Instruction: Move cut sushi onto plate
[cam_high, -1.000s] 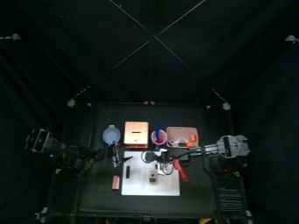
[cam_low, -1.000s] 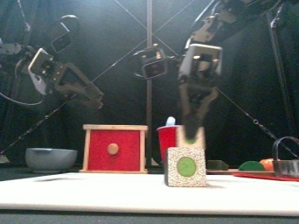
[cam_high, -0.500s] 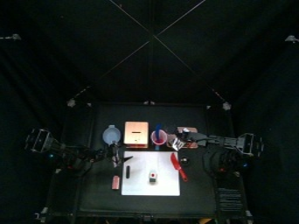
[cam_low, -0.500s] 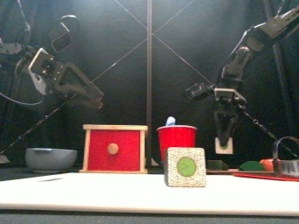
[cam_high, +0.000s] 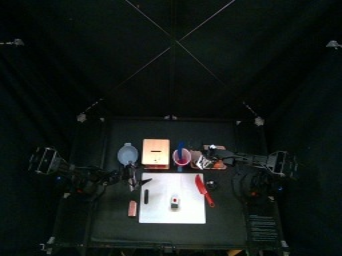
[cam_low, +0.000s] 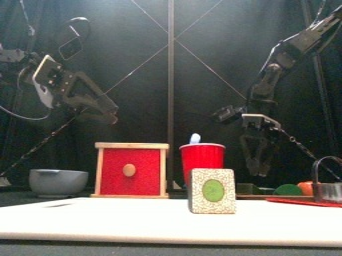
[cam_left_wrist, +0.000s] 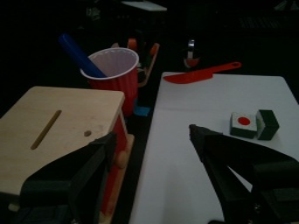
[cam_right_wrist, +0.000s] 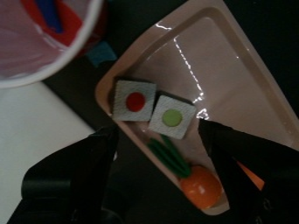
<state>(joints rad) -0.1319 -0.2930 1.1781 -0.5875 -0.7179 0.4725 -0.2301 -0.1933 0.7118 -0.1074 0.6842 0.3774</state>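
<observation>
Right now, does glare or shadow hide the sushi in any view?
Right wrist view: a glare streak on the plate, just beside the two sushi pieces, both readable. Top view: white board bright, everything around it in deep shadow. Front view: lone sushi piece evenly lit.

Sushi piece on board (mid-board)

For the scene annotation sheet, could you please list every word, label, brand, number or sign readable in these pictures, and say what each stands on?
None: no legible words, numbers or brand marks in any view.
Sushi pieces: plain red and green dots, no letters.
Red cup: no print seen.
Red box: one pale knob, no writing.
Panel at the table's front corner: pale marks, too small to read.
</observation>
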